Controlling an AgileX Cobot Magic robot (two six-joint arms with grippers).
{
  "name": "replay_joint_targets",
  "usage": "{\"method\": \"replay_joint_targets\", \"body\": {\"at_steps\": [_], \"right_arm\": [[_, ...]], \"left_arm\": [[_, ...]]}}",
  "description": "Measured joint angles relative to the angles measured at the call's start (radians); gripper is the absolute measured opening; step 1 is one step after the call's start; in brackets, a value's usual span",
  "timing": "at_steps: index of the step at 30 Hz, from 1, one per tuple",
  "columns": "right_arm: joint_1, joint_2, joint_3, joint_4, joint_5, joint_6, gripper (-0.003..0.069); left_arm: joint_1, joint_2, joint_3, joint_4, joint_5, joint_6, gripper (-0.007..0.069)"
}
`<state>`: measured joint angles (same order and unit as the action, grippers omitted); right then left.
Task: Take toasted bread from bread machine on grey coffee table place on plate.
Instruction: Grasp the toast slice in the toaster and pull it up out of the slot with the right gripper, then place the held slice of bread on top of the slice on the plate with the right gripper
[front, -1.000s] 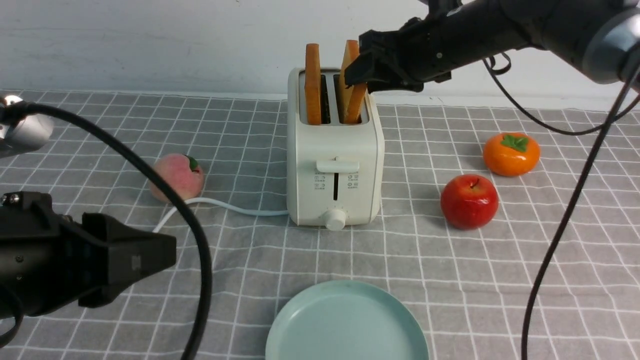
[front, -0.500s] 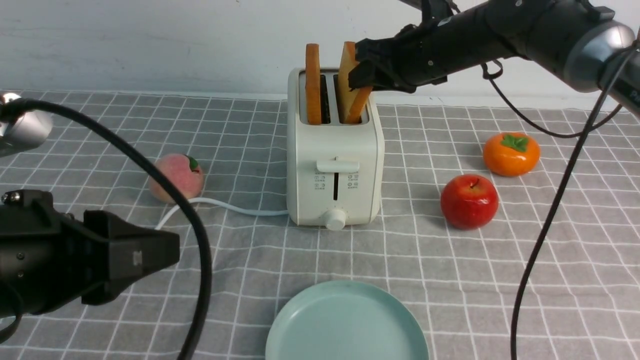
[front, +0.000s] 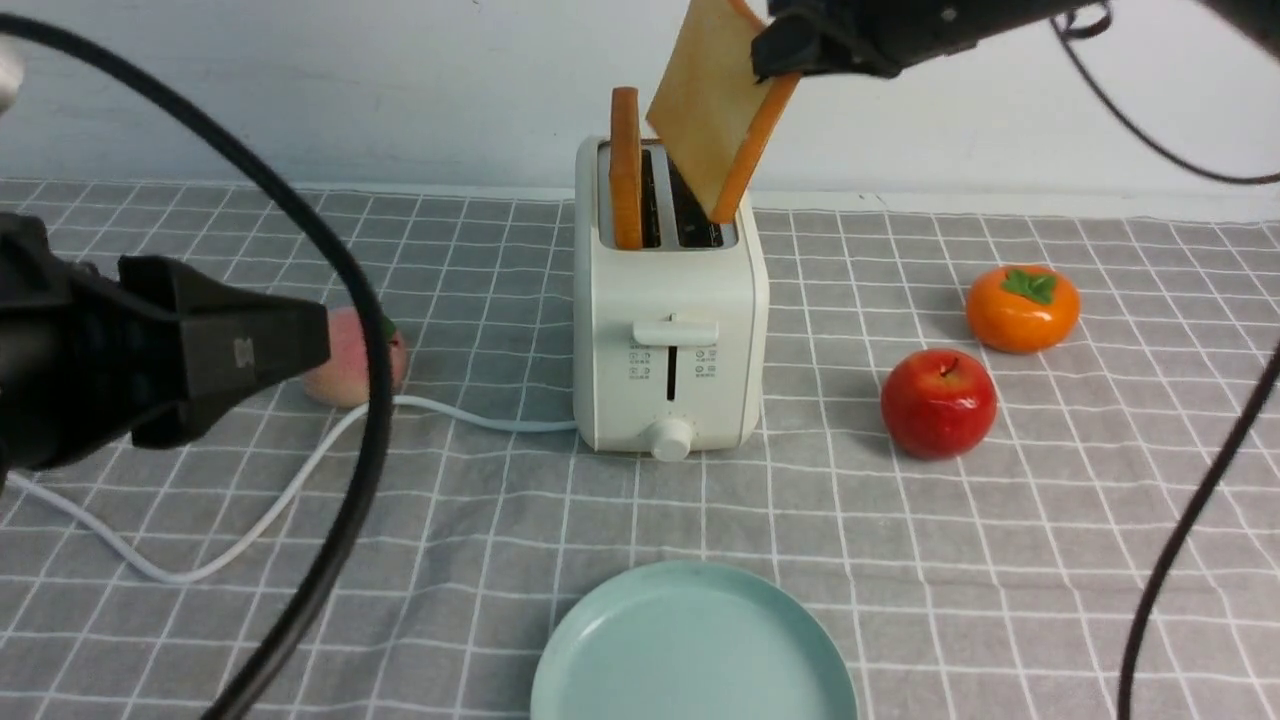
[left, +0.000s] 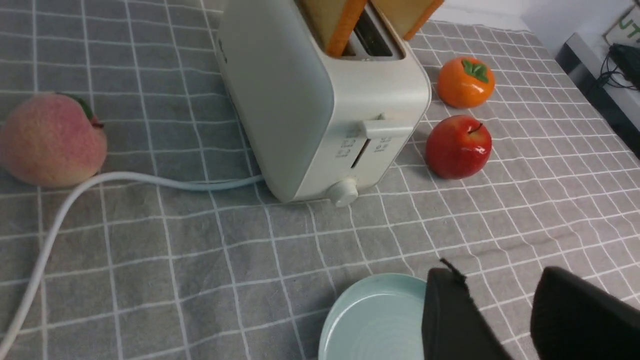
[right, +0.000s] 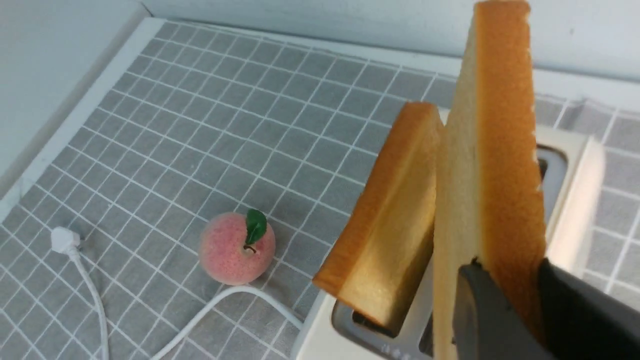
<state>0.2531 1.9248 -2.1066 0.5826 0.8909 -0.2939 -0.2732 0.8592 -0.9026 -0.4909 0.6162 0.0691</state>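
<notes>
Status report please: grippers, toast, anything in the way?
Right gripper shut on one toast slice, tilted above toaster, lower corner near slot. Left gripper open, empty. Second slice in toaster. Nothing between toaster and plate.

Right arm (front: 960, 20): reaches in high from the right.
Right gripper (front: 772, 50): jaws clamped on the upper edge of 1 toast slice (front: 700, 115), held tilted.
Left arm (front: 40, 370): raised at the left, pointing right.
Left gripper (left: 505, 320): 2 fingers apart, nothing between.
</notes>
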Motion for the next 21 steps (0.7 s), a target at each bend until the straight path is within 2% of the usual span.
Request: {"method": "replay_joint_targets", "body": {"at_steps": [7, 10, 14, 16, 18, 21], "right_arm": [[-0.007, -0.203, 0.105, -0.148, 0.198, 0.031, 0.0116], [-0.007, -0.287, 0.274, -0.140, 0.203, 0.051, 0.0116], [-0.007, -0.346, 0.492, -0.065, 0.206, 0.033, 0.0115], [-0.007, -0.368, 0.621, 0.022, 0.221, -0.017, 0.0115], [-0.007, -0.381, 0.786, 0.204, 0.248, -0.150, 0.0115], [-0.007, -0.381, 0.947, 0.410, 0.227, -0.332, 0.0115]], "left_arm": [[0.000, 0.001, -0.016, 0.002, 0.046, 0.000, 0.0237], [-0.001, 0.001, -0.016, 0.002, 0.060, 0.000, 0.0238], [-0.001, 0.001, -0.016, 0.007, 0.061, 0.000, 0.0238], [-0.001, 0.001, -0.016, 0.007, 0.063, 0.000, 0.0238], [-0.001, 0.001, -0.016, 0.007, 0.064, 0.000, 0.0238], [-0.001, 0.001, -0.016, 0.006, 0.058, 0.000, 0.0238]]}}
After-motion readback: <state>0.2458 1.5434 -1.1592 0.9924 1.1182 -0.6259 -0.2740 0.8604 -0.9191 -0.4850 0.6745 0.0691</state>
